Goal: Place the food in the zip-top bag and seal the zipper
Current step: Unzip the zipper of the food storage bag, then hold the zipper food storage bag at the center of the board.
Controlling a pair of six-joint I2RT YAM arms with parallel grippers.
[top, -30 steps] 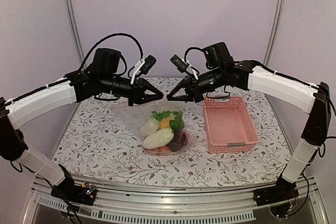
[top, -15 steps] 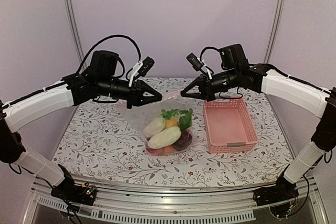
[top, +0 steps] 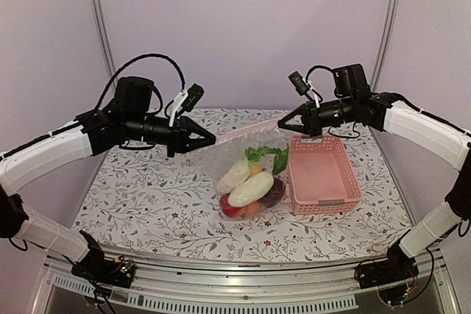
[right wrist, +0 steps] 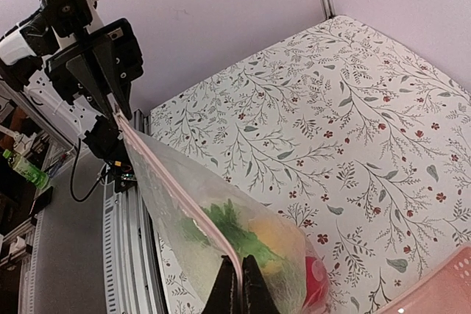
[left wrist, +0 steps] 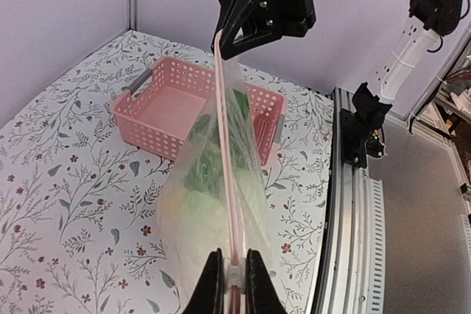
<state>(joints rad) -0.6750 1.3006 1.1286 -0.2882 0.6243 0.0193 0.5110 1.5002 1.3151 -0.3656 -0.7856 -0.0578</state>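
Between left hand (top: 211,138) and right hand (top: 282,124) stretches the zipper (left wrist: 226,145) (pinched).

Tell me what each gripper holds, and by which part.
Both hold the bag by its zipper. The left gripper pinches one end and the right gripper pinches the other, with the strip stretched straight between them.

Notes on the tabletop (top: 147,204): it's covered edge to edge in a white sheet printed with grey-green sprigs and small red flowers, lying flat. A pink lattice basket (top: 327,202) sits directly on it, right of centre, long side running front to back. Just beside the basket's left wall, the loaded bottom of the zip-top bag (top: 246,156) is down at the surface. Whether it's resting or just clear, I can't tell.
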